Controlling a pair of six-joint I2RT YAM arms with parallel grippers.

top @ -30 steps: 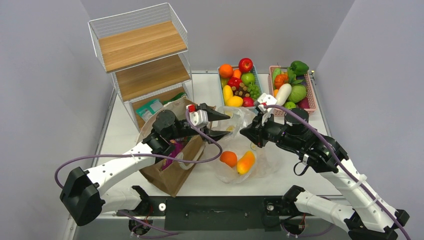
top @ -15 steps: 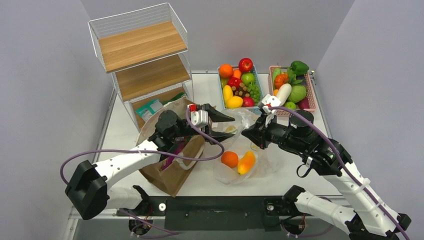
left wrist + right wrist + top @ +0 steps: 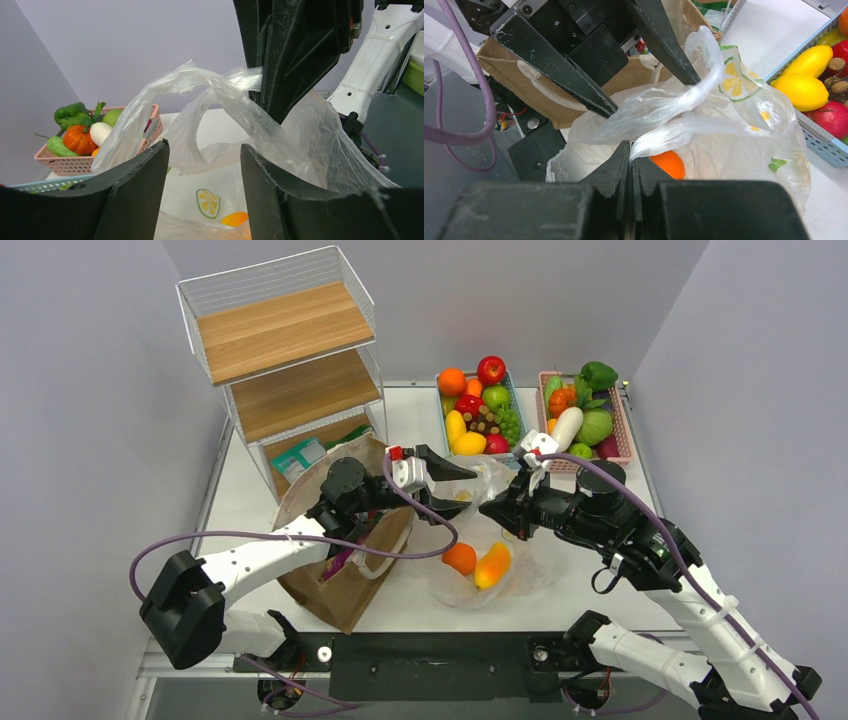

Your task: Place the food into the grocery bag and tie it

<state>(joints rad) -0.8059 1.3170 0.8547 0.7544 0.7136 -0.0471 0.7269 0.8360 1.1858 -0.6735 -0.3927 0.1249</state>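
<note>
The grocery bag [image 3: 500,540] lies crumpled mid-table, translucent with lemon prints. Inside it are a round orange fruit [image 3: 459,558] and a yellow-orange fruit [image 3: 491,565]. My right gripper [image 3: 487,508] is shut on a twisted strand of the bag's top, which shows in the right wrist view [image 3: 630,156] just above the orange fruit [image 3: 669,164]. My left gripper [image 3: 468,496] is open, its jaws pointing at the other raised bag loop [image 3: 200,95] without touching it. A purple packet [image 3: 338,562] sticks out of the brown bag.
A brown paper bag [image 3: 345,585] stands under my left arm. A wire shelf with wooden boards [image 3: 290,360] is at the back left, with teal and green packets [image 3: 300,460] at its bottom. A blue basket [image 3: 478,410] and a pink basket [image 3: 585,415] of toy produce stand at the back.
My left gripper has moved right, toward the bag's raised loop, staying open. My right gripper has kept its hold and barely shifted.
</note>
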